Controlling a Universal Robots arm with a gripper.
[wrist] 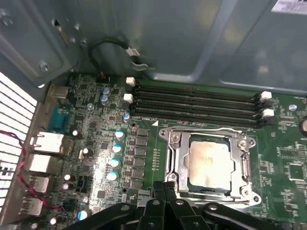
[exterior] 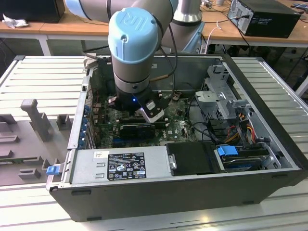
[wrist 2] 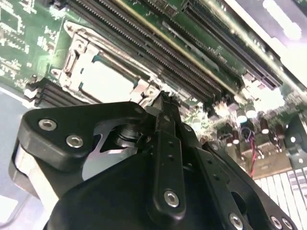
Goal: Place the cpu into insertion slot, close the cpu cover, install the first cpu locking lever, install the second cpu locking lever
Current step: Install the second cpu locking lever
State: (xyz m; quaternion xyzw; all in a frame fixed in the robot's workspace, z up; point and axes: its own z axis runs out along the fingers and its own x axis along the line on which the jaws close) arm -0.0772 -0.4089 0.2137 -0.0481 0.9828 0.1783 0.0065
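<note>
cpu [wrist: 209, 162] under closed cpu cover [wrist: 178, 160]

cpu [wrist: 211, 161] sits in insertion slot [wrist: 178, 160], cpu cover [wrist: 244, 143] over it, memory slots [wrist: 192, 104] just beside, gripper [wrist: 165, 188] near slot edge.

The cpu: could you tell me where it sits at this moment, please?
In the first wrist view the cpu lies in the insertion slot, framed by the cpu cover, beside the memory slots and just beyond the gripper.

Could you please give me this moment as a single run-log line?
cpu: seated in insertion slot | cpu cover: closed over it | gripper: fingers together at the socket's edge, holding nothing
</note>
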